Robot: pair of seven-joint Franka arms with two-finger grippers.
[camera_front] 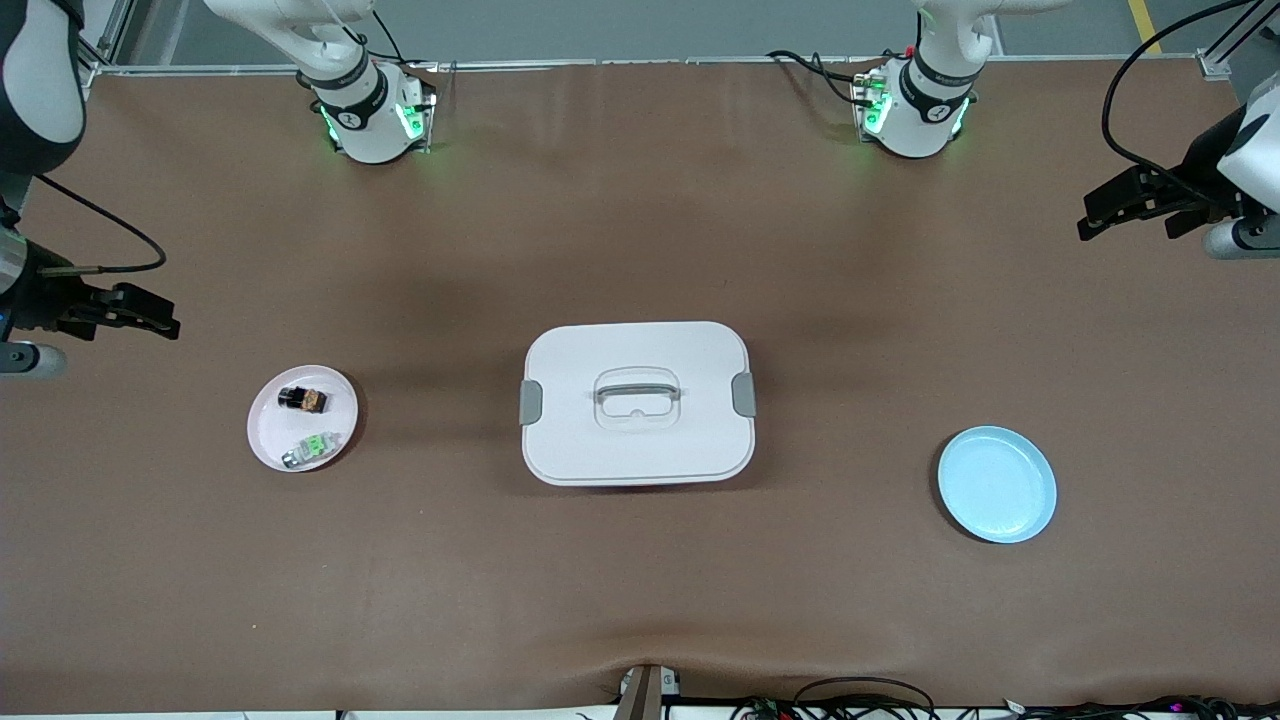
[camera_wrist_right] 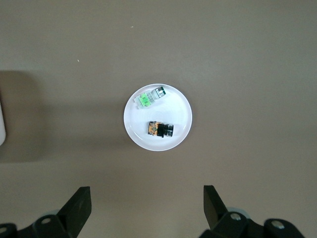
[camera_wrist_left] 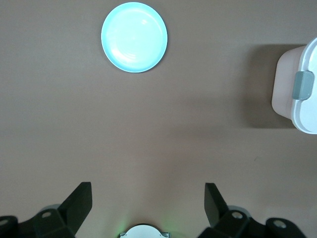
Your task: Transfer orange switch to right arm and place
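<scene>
The tiny black blocky orange switch [camera_front: 303, 399] lies on its side on the small white round plate [camera_front: 270, 437], below the released right claw [camera_wrist_right: 144, 203] and just beside a pale grey green-faced switch [camera_front: 310, 449], so the pick should come straight down with the fingers spanning its short hard body, clear of that neighbour. The left claw [camera_wrist_left: 147, 201] waits released above bare brown matte table [camera_front: 640, 580], near the glossy light blue round plate [camera_front: 997, 484]. A smooth white plastic lidded box [camera_front: 637, 402] with grey latches sits between the two claws.
</scene>
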